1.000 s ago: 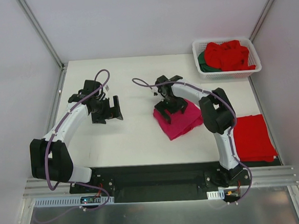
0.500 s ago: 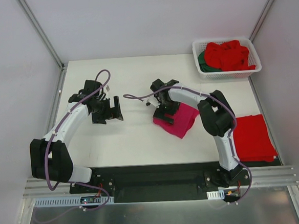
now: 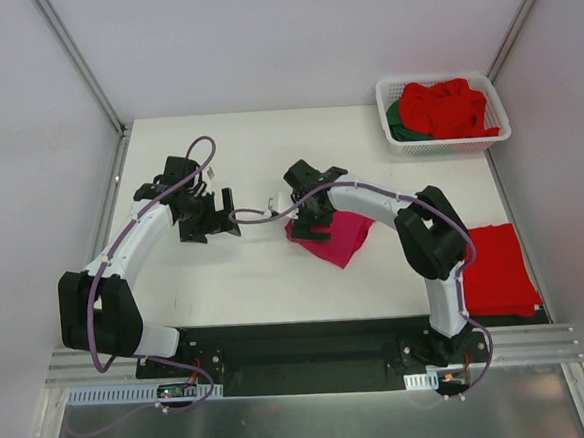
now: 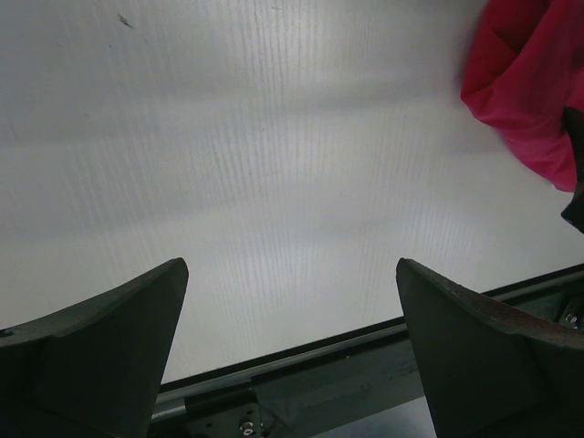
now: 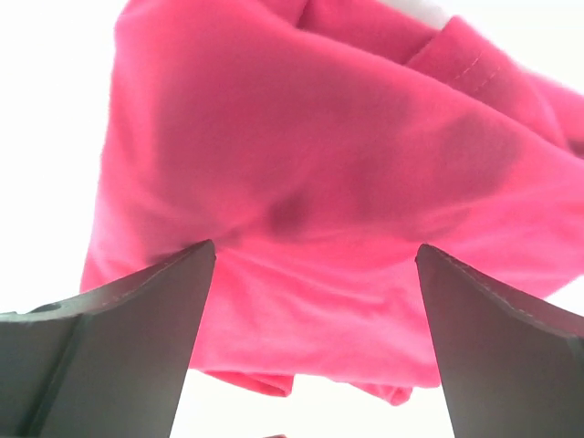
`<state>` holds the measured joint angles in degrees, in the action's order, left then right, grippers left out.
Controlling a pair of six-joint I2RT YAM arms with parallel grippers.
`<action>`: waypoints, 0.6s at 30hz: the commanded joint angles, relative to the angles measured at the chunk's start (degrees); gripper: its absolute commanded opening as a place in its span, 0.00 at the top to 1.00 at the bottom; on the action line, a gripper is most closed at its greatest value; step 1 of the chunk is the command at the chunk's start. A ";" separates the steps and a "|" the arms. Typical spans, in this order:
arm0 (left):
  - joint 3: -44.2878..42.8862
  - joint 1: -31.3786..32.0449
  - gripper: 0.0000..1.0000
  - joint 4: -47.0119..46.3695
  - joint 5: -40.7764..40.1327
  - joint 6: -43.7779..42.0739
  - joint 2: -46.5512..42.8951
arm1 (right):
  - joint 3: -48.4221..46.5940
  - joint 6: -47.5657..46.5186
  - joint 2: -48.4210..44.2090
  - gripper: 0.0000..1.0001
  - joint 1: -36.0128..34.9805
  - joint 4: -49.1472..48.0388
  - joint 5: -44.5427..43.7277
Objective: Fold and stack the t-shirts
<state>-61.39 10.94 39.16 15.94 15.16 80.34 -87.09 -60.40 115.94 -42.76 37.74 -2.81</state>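
We saw the right gripper point(image 5: 315, 265) spread wide just over the pink shirt point(image 5: 310, 164); the left gripper point(image 4: 290, 269), left of the shirt, was also apart.

Basket point(image 3: 445, 146): white, slotted | crumpled t-shirts point(image 3: 450, 108) in basket: red over dark green | pink t-shirt point(image 3: 339, 241): plain magenta | folded t-shirt point(image 3: 496, 270): plain red

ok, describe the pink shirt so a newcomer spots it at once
On the white table, near its middle, under the right gripper, lies the pink shirt, loosely bunched. It alone is magenta: the folded shirt at the right edge is red, and the pile in the basket is red and green.
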 commanded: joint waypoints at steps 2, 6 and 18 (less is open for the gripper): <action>-1.72 0.49 0.01 1.18 -0.48 -0.83 -1.58 | -1.14 8.61 -10.47 0.04 -0.74 -1.27 -1.67; -1.28 0.49 0.01 1.10 -0.30 -0.92 -1.23 | -8.96 22.40 -8.73 0.04 0.39 4.79 -11.22; -0.93 0.49 0.01 1.10 -0.21 -1.18 -1.94 | -6.70 75.50 -3.70 0.04 7.17 8.24 -7.82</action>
<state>-61.41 10.94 39.40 15.94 15.14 80.34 -98.96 -3.51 111.44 -35.38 45.32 -11.49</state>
